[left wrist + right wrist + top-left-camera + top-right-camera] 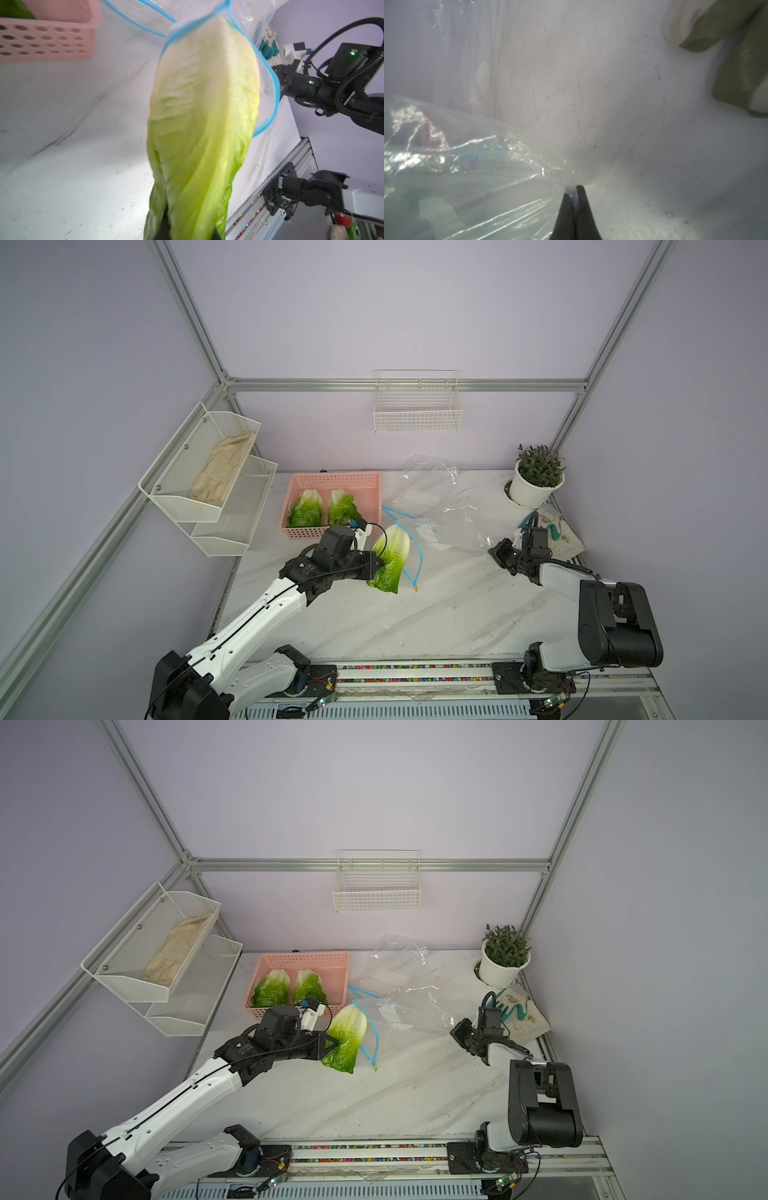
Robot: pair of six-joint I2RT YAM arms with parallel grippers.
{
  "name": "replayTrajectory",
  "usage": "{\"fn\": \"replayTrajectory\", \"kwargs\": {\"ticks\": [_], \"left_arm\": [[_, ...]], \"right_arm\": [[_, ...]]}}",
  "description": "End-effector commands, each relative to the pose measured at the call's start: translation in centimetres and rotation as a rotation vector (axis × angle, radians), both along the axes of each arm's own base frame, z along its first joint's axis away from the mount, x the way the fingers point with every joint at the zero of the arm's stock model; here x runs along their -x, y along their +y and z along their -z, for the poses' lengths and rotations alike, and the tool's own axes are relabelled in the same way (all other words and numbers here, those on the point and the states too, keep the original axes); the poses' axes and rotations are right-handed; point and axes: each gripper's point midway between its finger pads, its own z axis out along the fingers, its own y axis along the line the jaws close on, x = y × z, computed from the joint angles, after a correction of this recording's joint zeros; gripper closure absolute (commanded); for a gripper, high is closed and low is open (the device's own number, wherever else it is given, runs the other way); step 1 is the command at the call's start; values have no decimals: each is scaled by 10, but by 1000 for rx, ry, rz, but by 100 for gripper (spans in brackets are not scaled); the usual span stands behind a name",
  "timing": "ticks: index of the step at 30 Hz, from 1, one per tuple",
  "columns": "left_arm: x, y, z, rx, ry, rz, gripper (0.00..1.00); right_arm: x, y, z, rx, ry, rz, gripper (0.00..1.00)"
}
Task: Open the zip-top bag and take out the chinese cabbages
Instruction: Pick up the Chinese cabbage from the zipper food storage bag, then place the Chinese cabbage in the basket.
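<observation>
Left pincer (375, 568) grips the oval green cabbage head (392, 556) by its leaves, stem ahead inside the clear blue-zipped bag (440, 510); right pincer (573, 190) pinches its film.

In both top views the left gripper (376, 568) loses its tips behind the leafy end of the held cabbage (392, 551), and the left wrist view only catches dark slivers of the fingers (163, 228) at the frame edge, plus a cropped corner of the pink basket (47, 39). The right wrist view is pretty soft: the zip-top bag (467, 176) is mostly glare, its contents unreadable, and an olive-green thing (741, 72) is blurred and cut off.
</observation>
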Motion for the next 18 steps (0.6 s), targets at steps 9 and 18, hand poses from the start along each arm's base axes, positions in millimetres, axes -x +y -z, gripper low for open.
{"fn": "replayTrajectory", "kwargs": {"ticks": [9, 18], "left_arm": [[-42, 42, -46, -107, -170, -145, 96], [-120, 71, -87, -227, -274, -288, 96]], "right_arm": [[-3, -12, -6, 21, -13, 41, 100], [-4, -9, -11, 7, -27, 21, 100]]}}
